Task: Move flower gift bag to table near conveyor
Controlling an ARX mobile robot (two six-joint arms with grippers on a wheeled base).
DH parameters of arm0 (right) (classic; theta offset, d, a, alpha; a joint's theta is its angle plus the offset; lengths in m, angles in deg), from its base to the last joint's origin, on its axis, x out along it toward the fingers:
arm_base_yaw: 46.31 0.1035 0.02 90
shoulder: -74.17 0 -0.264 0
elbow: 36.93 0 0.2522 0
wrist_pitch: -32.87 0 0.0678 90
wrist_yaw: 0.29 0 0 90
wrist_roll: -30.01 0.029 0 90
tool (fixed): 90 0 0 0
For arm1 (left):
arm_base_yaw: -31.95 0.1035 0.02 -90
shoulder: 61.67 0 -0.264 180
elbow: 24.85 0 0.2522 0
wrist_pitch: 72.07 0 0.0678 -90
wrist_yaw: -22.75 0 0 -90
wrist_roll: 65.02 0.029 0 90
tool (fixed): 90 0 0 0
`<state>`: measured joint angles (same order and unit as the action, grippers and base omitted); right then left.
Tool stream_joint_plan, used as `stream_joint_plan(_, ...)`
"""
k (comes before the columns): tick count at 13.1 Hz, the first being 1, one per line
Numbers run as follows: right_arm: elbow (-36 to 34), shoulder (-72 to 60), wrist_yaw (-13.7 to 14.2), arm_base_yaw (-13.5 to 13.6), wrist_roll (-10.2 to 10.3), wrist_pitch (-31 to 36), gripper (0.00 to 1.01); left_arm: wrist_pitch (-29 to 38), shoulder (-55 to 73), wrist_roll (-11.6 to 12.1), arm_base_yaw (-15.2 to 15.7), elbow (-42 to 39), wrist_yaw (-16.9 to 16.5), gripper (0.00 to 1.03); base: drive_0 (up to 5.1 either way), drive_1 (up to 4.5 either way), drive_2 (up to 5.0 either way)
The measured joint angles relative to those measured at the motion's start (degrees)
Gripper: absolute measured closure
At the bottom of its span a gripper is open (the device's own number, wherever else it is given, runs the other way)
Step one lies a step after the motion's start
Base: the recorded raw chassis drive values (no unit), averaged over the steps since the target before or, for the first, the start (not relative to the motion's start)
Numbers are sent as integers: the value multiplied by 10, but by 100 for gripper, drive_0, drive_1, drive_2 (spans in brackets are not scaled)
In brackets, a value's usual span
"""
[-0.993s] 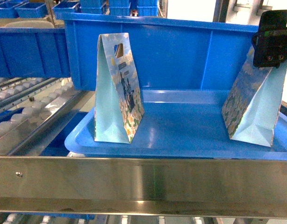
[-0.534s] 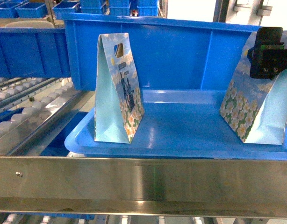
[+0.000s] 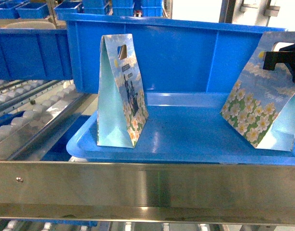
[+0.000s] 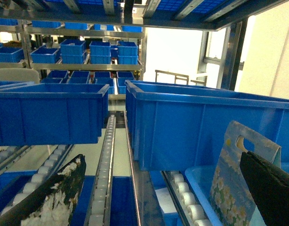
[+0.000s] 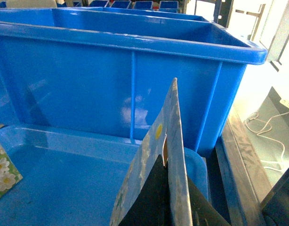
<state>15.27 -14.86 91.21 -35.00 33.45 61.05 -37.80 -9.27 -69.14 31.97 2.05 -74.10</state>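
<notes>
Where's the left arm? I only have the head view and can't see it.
Observer: The left wrist view has the left gripper facing the conveyor, fingers apart, nothing between them.
Operator: Right grasp seated?
Observer: In the right wrist view, the top edge of the tilted flower bag sits between the fingers of the right gripper.
Operator: Anything past the blue bin on the right?
Observer: A white cable lies beyond its right end.
</notes>
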Motion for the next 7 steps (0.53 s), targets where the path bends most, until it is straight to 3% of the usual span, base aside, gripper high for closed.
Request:
stream_joint_plan(4, -24, 39, -2, -2, 0, 23, 99, 0, 0, 0, 0, 0, 0, 5, 0, 0, 0)
stream_joint_plan(7, -44, 144, -5, -32, 4, 13, 99, 0, 0, 0, 0, 0, 0, 5, 0, 0, 0)
